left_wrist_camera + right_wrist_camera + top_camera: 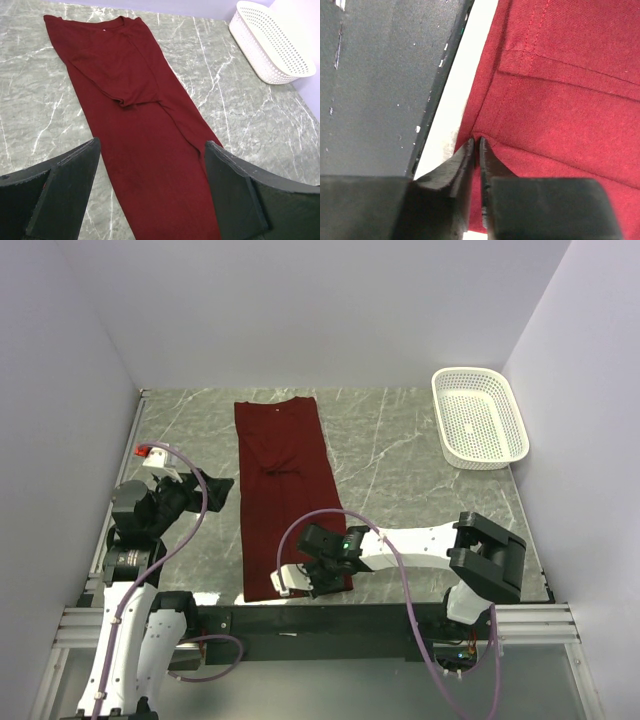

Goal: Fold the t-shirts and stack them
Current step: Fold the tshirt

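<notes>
In the view from above, a plain dark red short-sleeved cotton t-shirt (285,490) is seen lying flat on the grey marble-patterned bench (400,460). It is folded lengthwise into a long narrow strip, with its collar end towards the far wall and its hem at the near edge. A white mesh plastic basket (478,416) is set in the far right corner, well apart from the t-shirt. The left claw (212,486) is held just left of the strip, and no cloth is touched by it. The right claw (303,583) is lowered onto the near hem of the t-shirt, at the bench edge.

In the left wrist view, the left claw (151,145) is shown with its two black fingers (65,185) spread wide, and nothing is gripped. The t-shirt (125,80) is seen between and beyond them, with one sleeve folded inwards over the chest. The basket (272,42) is seen at the upper right, and the bench (30,100) is bare on either side of the strip.

In the right wrist view, the right claw (476,147) is closed to a thin slit, and the edge of the t-shirt (560,100) is pinched between its fingers. Stitched hem lines are seen across the layered cloth. A pale strip of bench edge (455,100) and a black frame rail (385,85) are seen beside the cloth.
</notes>
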Controlling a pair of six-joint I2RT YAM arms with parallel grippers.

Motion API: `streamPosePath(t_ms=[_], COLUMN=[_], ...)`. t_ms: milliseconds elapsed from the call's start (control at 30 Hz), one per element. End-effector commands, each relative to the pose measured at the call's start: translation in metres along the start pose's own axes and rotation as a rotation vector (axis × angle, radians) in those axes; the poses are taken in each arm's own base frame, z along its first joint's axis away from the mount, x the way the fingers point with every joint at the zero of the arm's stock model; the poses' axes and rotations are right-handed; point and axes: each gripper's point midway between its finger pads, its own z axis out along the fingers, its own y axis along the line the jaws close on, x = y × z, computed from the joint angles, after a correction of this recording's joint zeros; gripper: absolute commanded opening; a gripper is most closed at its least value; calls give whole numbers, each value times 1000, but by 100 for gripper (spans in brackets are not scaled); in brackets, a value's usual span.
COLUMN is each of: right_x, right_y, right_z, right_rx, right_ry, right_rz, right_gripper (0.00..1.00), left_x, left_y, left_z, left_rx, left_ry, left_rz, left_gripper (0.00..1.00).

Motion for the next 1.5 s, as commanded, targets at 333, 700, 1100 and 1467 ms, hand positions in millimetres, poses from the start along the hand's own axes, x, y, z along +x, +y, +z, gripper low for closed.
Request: streamPosePath(t_ms=[333,700,1100,1467], right_x=[-26,-28,-26,26], right_y=[11,19,23,-31], right_z=[-23,-29,-37,-125], right_rx=[-33,-71,-103,278], right_ry=[-97,-106,-112,-262], right_rz=[-70,-104,-73,10], right_gripper=[0,0,40,59], left_x=[-2,4,15,85], left_y=[-6,-8,-23,-25], left_z=[1,5,8,-4], left_rx=[41,70,154,33], left_ry=[-9,21,79,402], left_rz=[17,3,-94,-589], left_gripper=[90,90,90,84])
